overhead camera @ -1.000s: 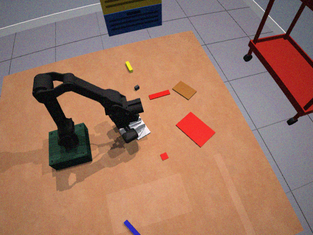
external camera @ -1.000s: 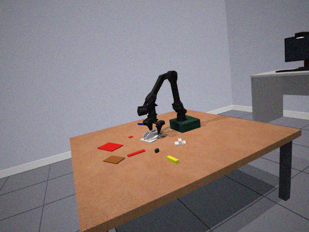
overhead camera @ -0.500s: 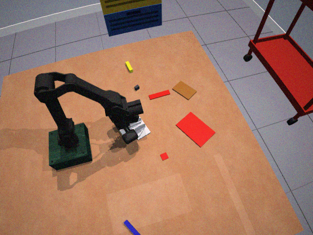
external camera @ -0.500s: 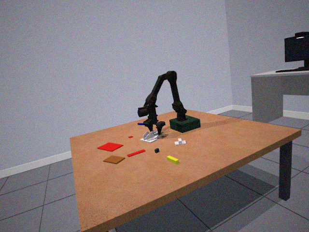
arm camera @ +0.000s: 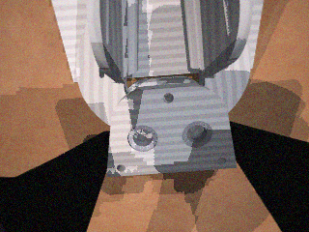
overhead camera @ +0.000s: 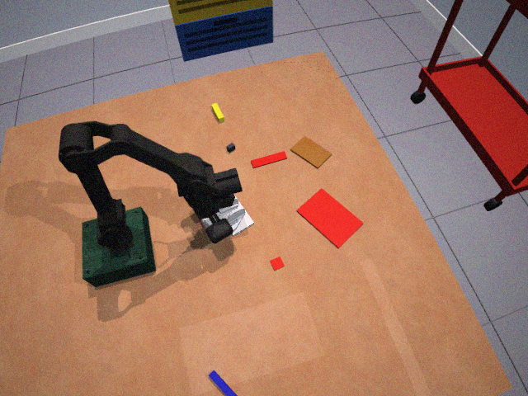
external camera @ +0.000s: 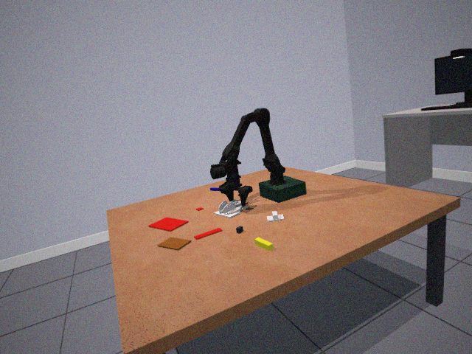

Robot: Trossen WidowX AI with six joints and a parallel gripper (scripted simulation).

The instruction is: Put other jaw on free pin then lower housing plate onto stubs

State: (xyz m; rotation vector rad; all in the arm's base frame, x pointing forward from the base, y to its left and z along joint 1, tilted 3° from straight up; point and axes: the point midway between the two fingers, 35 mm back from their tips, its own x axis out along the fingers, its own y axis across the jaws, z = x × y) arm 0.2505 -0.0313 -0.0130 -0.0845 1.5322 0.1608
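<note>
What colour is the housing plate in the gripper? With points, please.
Light grey-white, part of it in shadow; the housing plate (arm camera: 164, 116) shows best in the wrist view.

Pale plate (arm camera: 169, 116) between black fingertips

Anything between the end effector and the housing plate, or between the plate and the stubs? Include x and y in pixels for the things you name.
Nothing visible does: the black end effector (external camera: 237, 201) (arm camera: 166, 131) already grips the grey flat housing plate (arm camera: 169, 116) by its sides. Below, the view to the stubs is partly hidden by the plate itself.
</note>
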